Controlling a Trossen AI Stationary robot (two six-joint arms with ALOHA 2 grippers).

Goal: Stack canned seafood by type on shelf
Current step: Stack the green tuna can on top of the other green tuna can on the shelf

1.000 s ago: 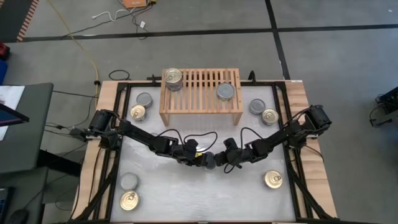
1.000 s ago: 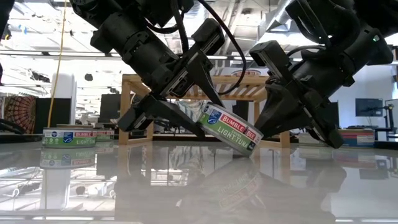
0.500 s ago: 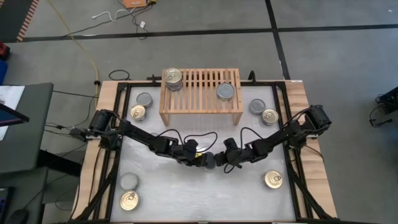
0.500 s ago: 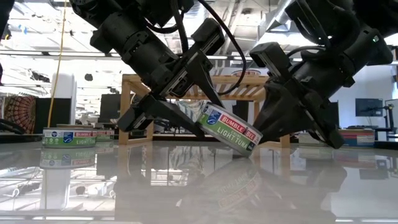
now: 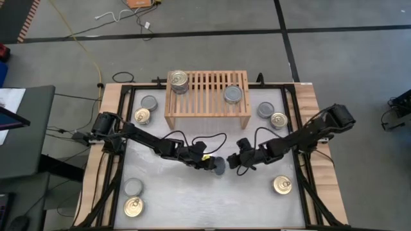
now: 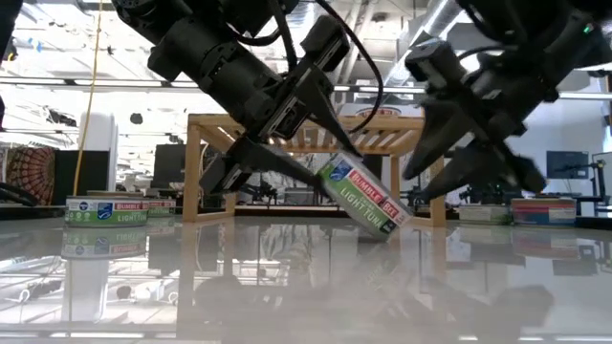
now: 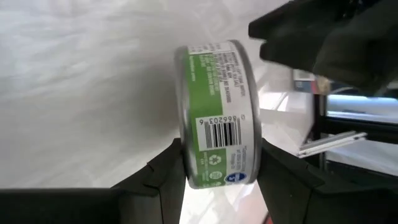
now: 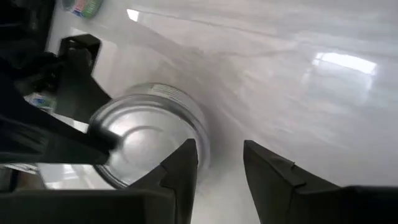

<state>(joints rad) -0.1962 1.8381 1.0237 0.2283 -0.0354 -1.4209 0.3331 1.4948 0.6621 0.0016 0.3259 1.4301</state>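
2 grippers work at the table's middle. Compared with 1 second ago, the right gripper [image 5: 240,162] has let go and drawn back to the right, its fingers parted and clear of the tuna can [image 6: 364,196]. The left gripper [image 5: 214,165] clamps that green-labelled can, tilted above the white table [image 5: 192,199]. Only the left wrist view shows its barcode; only the high view shows 3 cans on the wooden shelf [image 5: 207,96], far side.

Overhead, table-level and two wrist cameras share one tilted can [image 6: 361,196].
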